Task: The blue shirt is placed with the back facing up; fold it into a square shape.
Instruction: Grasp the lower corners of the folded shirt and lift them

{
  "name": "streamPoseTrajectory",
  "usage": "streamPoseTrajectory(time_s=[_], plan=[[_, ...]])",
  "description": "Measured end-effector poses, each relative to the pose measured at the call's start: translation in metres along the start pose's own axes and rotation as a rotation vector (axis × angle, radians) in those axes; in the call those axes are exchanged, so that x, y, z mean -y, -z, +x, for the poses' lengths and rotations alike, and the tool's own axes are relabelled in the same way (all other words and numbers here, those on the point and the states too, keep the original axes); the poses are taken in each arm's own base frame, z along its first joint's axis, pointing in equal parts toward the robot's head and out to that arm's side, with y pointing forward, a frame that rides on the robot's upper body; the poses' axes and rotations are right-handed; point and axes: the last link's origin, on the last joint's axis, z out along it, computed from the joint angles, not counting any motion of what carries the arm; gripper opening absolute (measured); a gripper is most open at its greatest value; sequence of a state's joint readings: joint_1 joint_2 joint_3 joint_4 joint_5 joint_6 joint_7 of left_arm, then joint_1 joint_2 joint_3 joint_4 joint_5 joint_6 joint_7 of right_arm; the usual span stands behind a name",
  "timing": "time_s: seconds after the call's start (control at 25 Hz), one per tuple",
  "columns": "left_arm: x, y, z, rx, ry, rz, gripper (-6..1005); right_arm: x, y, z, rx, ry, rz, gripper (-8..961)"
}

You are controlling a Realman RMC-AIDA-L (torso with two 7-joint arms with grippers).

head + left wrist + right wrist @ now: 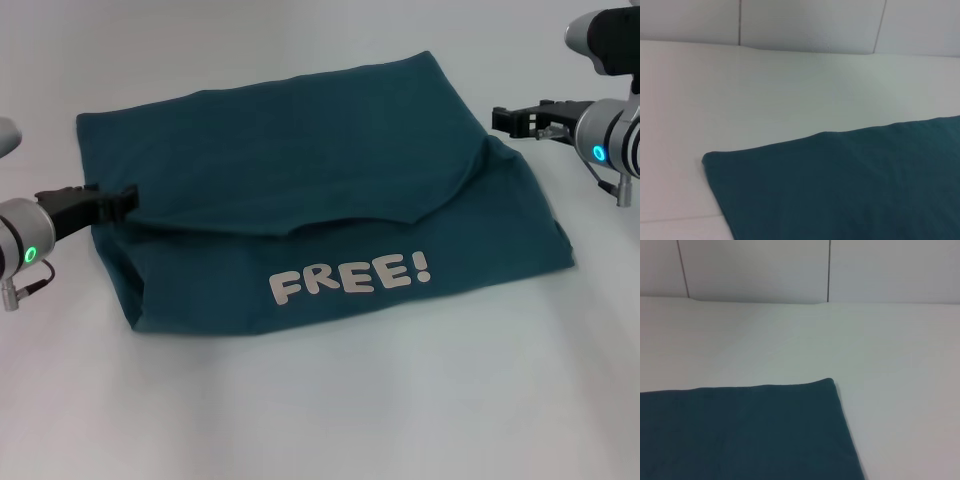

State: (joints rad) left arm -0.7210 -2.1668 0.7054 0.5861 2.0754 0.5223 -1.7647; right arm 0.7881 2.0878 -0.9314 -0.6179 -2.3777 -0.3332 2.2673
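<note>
Blue shirt (300, 190) lies folded flat mid-desk (320, 420), white "FREE!" print (350, 277) on the near layer. Left tool (112, 205) sits at the shirt's left edge, touching or just off it. Right tool (515, 120) is just beside the right edge. Can't tell either tool's grip state.

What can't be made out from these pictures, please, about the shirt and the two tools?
- Left tool: in the head view its tip meets the blue shirt; any grip is unreadable.
- Right tool: small, end-on, near the edge; its state is unclear.
- Both wrist views: own fingers out of frame.
- Sleeves and collar: hidden inside the folds.
</note>
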Motion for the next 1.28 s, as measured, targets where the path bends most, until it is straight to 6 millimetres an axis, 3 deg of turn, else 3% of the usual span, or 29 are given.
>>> streamPoseTrajectory(time_s=[0.32,0.4,0.56,0.6,0.88,1.28], plan=[[0.004,0.010,0.003,-0.009,0.006,-0.057,648,-0.002,0.003,0.005,-0.037,-0.006,-0.048,783],[0.004,0.020,0.004,0.011,0.024,-0.130,715,0.000,0.009,0.003,-0.047,-0.008,-0.080,874],[0.017,0.052,0.006,0.098,0.107,-0.240,890,0.005,0.024,-0.004,-0.051,0.002,-0.139,909],[0.021,0.068,0.005,0.139,0.120,-0.272,934,0.006,0.033,-0.006,-0.069,0.016,-0.180,918],[0.023,0.102,-0.010,0.229,0.115,-0.341,936,0.000,0.060,-0.015,-0.150,0.110,-0.329,921],[0.004,0.107,-0.030,0.241,-0.001,-0.423,936,-0.013,0.080,-0.020,-0.217,0.158,-0.443,919]])
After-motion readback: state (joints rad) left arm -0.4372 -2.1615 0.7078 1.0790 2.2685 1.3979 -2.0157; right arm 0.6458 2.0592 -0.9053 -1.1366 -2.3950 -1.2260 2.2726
